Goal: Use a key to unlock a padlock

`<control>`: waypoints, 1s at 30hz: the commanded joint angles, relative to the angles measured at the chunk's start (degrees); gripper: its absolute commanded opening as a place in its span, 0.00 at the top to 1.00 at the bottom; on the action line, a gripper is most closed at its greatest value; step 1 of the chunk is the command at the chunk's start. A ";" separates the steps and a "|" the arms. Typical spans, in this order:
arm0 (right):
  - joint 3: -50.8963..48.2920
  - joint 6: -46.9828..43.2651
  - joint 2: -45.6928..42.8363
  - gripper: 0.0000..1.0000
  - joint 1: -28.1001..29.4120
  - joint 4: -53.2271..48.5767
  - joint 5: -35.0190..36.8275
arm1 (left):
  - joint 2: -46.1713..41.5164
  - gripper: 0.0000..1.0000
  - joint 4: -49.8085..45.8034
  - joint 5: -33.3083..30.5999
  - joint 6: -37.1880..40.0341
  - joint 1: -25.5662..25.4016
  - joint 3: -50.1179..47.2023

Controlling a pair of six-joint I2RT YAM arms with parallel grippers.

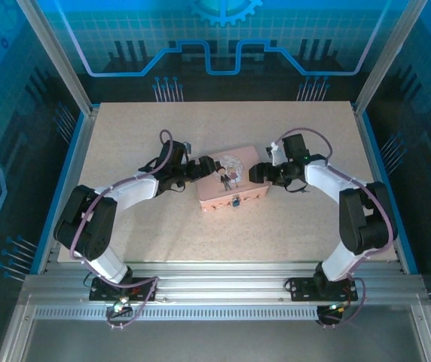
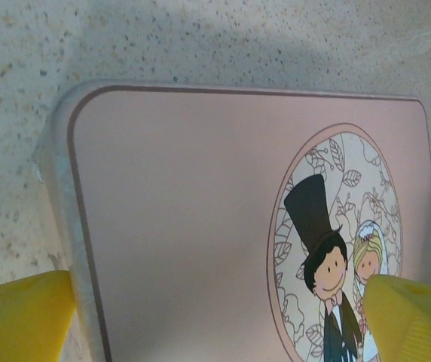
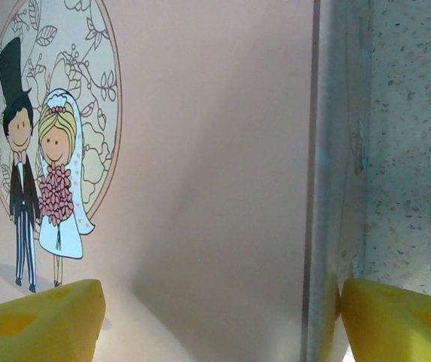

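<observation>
Top view: we saw the pink box (image 1: 217, 197) mid-table, with its long axis running left-right, slightly skewed. The padlock (image 1: 236, 202) hung on the box's near long face, about mid-length, facing the arm bases. The left gripper (image 1: 209, 167) sat at the box's left end and the right gripper (image 1: 255, 175) at its right end, both up at lid level. From either one the lock lay down and back toward the bases. We judged the right one marginally nearer. The small dark bits (image 1: 227, 179) on the lid were part of its printed cartoon, not the key.

Left wrist: the jaws were spread wide and empty. One yellow finger (image 2: 19, 317) sat outside the box's end wall, the other over the cartoon lid (image 2: 178, 226).

Right wrist: the jaws were likewise parted and gripping nothing. One finger (image 3: 35, 324) was over the lid, the other past the lid's edge, above the speckled table (image 3: 415, 151).

Our read: the next reach had to go round to the near face, not down onto the lid.
</observation>
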 commanded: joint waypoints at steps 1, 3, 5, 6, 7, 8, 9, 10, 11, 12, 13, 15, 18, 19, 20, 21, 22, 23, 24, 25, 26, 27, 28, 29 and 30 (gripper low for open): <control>-0.21 2.88 -0.17 0.17 2.16 4.07 -0.94 | 2.85 0.02 -0.97 3.49 2.43 -0.72 5.27; 0.90 3.38 0.85 0.17 2.17 3.99 -0.05 | 4.76 0.02 -1.99 3.59 3.23 -0.59 7.84; 2.14 3.81 2.12 0.17 2.17 3.74 0.28 | 6.48 0.02 -2.97 3.41 3.70 -0.31 10.07; 2.60 4.04 2.70 0.17 2.26 3.67 0.48 | 7.36 0.02 -3.25 3.53 3.82 -0.08 10.93; 2.80 4.23 2.96 0.17 2.32 3.93 0.65 | 8.03 0.02 -3.28 3.65 3.83 0.13 11.56; 2.93 4.64 3.20 0.17 2.45 3.98 1.15 | 8.74 0.02 -3.66 3.71 3.74 0.45 12.14; 2.99 4.80 3.27 0.17 2.52 4.02 1.27 | 9.06 0.02 -3.96 3.74 3.53 0.67 12.50; 3.06 4.98 3.24 0.17 2.64 4.07 1.21 | 9.18 0.02 -3.86 3.77 3.41 0.90 12.40; 2.97 5.01 3.18 0.16 2.77 3.92 1.33 | 9.03 0.02 -3.66 3.78 3.42 1.10 12.10; 2.85 5.01 3.07 0.16 2.89 3.68 1.77 | 8.70 0.02 -3.67 3.61 3.46 1.43 11.80; 2.63 5.00 2.78 0.16 2.88 3.55 2.25 | 8.21 0.02 -3.64 3.50 3.52 1.59 11.39; 2.20 4.88 1.80 0.14 2.83 2.65 4.06 | 6.56 0.02 -3.41 3.35 3.64 2.40 10.01; 1.75 4.78 -0.06 0.12 2.36 1.50 5.90 | 3.72 0.01 -4.15 2.95 4.41 4.02 8.05; 1.52 4.87 -0.73 0.12 2.22 1.07 6.59 | 2.98 0.01 -4.52 2.94 4.78 4.55 7.67; 1.30 5.07 -1.64 0.11 2.08 0.47 7.80 | 2.16 0.01 -5.31 2.79 5.32 5.17 7.36; 1.16 5.20 -2.39 0.11 1.90 -0.06 8.73 | 1.40 0.01 -5.98 2.66 5.76 5.62 7.18; 0.85 5.54 -3.33 0.10 1.62 -0.59 9.91 | 0.48 0.01 -6.91 2.36 6.42 6.13 7.00; 0.63 5.97 -4.35 0.10 1.26 -1.40 11.14 | -0.39 0.01 -7.65 2.02 6.99 6.54 6.84; 0.41 6.22 -5.30 0.10 1.00 -2.07 12.15 | -1.26 0.01 -8.22 1.82 7.44 6.82 6.67; 0.03 6.60 -6.58 0.10 0.65 -2.79 13.51 | -2.40 0.01 -8.86 1.35 7.95 6.91 6.30; -0.59 6.87 -7.99 0.10 0.32 -3.32 14.54 | -3.40 0.01 -9.56 1.05 8.26 6.92 6.08; -1.08 7.21 -9.36 0.11 0.04 -3.95 15.75 | -4.23 0.01 -10.29 1.09 8.23 6.92 5.82; -1.66 7.75 -11.03 0.11 -0.53 -5.00 17.80 | -5.20 0.02 -10.99 1.56 8.05 6.79 5.40; -2.06 8.19 -12.48 0.12 -1.22 -6.35 19.47 | -6.38 0.02 -11.50 1.83 7.96 6.49 4.80; -2.20 8.59 -13.59 0.12 -1.98 -7.74 20.77 | -7.51 0.03 -11.77 1.96 7.95 5.85 4.06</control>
